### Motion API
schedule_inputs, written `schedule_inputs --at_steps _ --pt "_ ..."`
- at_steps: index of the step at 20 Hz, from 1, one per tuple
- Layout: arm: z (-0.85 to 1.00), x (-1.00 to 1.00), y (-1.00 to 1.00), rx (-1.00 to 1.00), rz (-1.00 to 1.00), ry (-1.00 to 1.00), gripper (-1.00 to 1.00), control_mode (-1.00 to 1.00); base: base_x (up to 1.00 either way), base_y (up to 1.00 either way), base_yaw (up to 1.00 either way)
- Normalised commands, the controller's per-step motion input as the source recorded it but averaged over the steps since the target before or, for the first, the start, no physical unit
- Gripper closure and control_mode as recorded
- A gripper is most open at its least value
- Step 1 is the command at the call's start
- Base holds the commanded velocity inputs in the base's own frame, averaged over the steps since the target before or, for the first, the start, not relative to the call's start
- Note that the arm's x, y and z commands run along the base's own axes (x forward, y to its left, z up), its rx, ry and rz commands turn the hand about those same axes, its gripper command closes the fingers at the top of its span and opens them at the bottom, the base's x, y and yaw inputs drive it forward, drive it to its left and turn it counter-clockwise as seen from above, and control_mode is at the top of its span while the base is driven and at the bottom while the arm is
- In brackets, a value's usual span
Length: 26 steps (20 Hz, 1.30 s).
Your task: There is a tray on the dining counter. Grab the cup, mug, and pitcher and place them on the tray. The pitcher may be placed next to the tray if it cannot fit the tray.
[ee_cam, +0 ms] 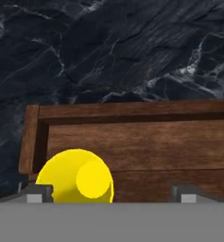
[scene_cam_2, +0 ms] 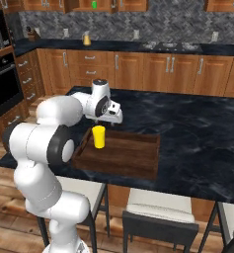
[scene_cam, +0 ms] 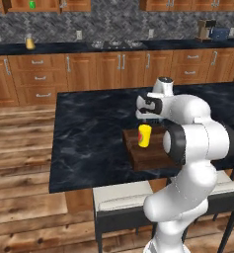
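Arm bent over the dining counter [scene_cam: 89,133], gripper [ee_cam: 108,191] pointing down, fingers spread wide. The cup [scene_cam_2: 99,137] stands upright in the tray [scene_cam_2: 133,158], left end, below the fingertips, unclamped.

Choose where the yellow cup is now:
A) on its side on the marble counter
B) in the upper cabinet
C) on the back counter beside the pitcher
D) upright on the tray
D: the cup stands upright inside the tray, near its corner, below the gripper.
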Motion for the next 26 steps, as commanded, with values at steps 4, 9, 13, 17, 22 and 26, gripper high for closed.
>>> schedule_inputs --at_steps 4,9,13,17,22,26 --pt "0.9 -0.51 0.0 0.0 0.0 -0.05 -1.0 -1.0 0.0 0.0 0.0" --pt "0.82 -0.71 0.02 0.0 0.0 -0.02 -1.0 -1.0 0.0 0.0 0.0" --pt "0.69 -0.78 0.24 0.0 0.0 0.0 -1.0 -1.0 0.0 0.0 0.0" --pt "0.62 -0.71 0.38 0.0 0.0 0.0 -1.0 -1.0 0.0 0.0 0.0" --pt "0.62 -0.56 0.41 0.0 0.0 0.0 -1.0 -1.0 0.0 0.0 0.0" --pt "0.46 -0.6 0.26 0.0 0.0 0.0 -1.0 -1.0 0.0 0.0 0.0"
